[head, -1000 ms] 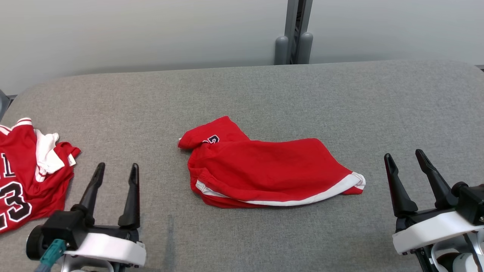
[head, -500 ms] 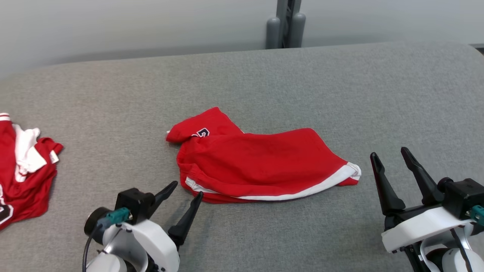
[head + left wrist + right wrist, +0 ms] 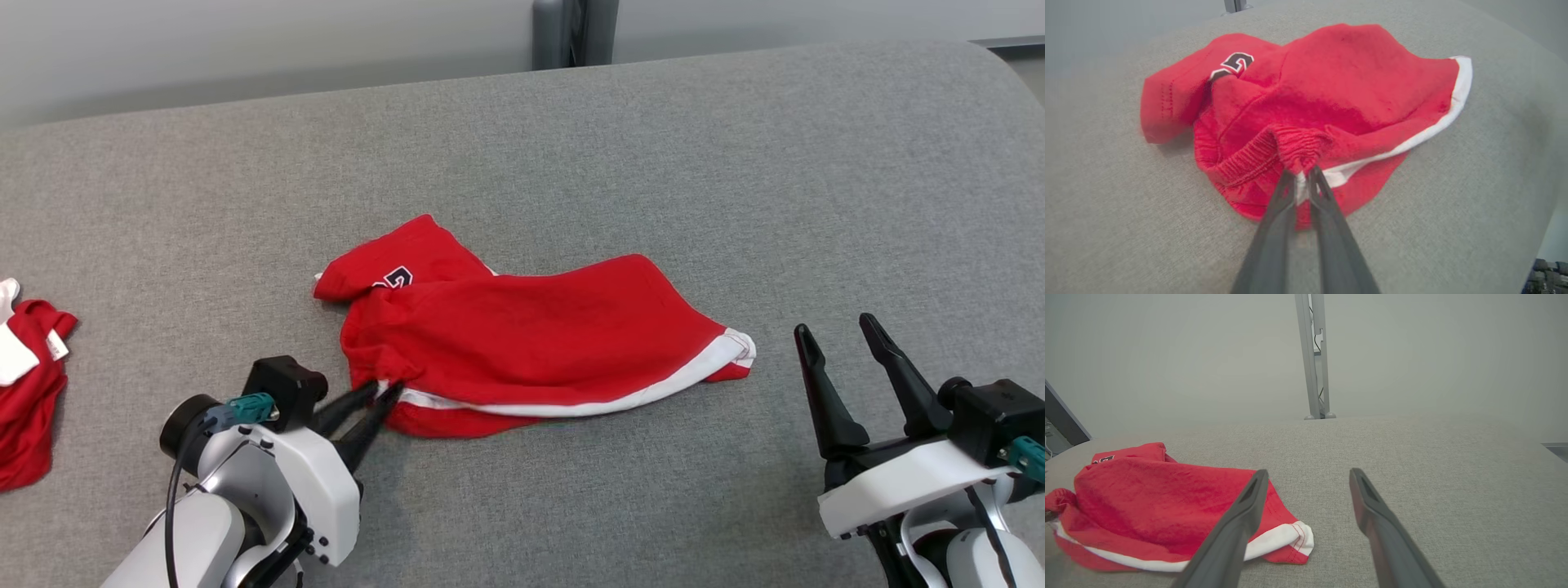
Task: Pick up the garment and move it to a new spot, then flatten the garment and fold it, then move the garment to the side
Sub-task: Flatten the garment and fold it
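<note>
Red shorts [image 3: 522, 343] with a white hem stripe and a dark number patch lie crumpled in the middle of the grey table [image 3: 571, 147]. My left gripper [image 3: 385, 392] is shut on the elastic waistband at the shorts' near left corner, the bunched waistband [image 3: 1298, 145] pinched between the fingertips. The same shorts [image 3: 1167, 506] lie to the left in the right wrist view. My right gripper [image 3: 834, 331] stands open near the table's right front, apart from the shorts, with nothing between its fingers [image 3: 1245, 506].
A second red and white garment [image 3: 24, 392] lies at the table's left edge. A grey post [image 3: 571, 33] stands behind the far edge, before a pale wall. Bare grey cloth stretches right of and behind the shorts.
My left gripper has swung right to the shorts' near left corner and shut on the waistband. The camera has turned, shifting the whole picture left. The right gripper stays open.
</note>
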Motion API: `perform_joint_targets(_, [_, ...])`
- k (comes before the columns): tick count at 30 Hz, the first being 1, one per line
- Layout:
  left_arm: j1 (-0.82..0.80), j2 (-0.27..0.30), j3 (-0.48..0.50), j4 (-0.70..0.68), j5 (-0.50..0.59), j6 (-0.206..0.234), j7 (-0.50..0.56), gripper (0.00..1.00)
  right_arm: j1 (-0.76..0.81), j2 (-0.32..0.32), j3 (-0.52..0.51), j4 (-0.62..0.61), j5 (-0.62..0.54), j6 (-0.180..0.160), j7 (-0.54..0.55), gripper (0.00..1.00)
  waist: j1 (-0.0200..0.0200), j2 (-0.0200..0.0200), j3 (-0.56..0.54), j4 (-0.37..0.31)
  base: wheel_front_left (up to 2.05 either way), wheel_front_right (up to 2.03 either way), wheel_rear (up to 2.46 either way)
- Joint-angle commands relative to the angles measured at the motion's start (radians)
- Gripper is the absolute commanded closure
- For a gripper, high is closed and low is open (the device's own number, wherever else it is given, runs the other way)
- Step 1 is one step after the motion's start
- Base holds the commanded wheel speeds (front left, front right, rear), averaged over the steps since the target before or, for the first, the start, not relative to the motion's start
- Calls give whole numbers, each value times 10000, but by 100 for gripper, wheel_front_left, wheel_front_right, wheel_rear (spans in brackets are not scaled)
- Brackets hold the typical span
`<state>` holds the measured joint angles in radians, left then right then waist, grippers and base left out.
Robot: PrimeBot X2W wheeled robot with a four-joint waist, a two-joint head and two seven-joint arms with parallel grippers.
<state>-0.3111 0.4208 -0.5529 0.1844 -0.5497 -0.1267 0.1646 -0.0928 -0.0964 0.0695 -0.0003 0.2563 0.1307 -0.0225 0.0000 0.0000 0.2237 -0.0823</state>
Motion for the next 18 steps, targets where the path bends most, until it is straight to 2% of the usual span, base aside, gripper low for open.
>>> perform_joint_targets(1, [-75,192,-110,-135,-162,-40,146,100,-59,-14,-65,37,15,1,-95,0,0,0,-17,4,0,0,0])
perform_joint_targets(9, [455,847,-234,-1979,-897,65,928,100,129,34,-354,69,0,1,-117,0,0,0,-141,274,0,0,0])
perform_joint_targets(13, [937,1240,-89,-3373,-1114,440,1426,100,164,72,-479,9,14,1,-61,0,0,0,-147,401,0,0,0])
perform_joint_targets(14, [937,1240,-89,-3373,-1114,440,1426,100,164,72,-479,9,14,1,-61,0,0,0,-147,401,0,0,0])
perform_joint_targets(18, [1352,1516,277,-4512,-1408,913,1638,100,195,103,-626,-71,28,1,-14,0,0,0,-105,486,0,0,0])
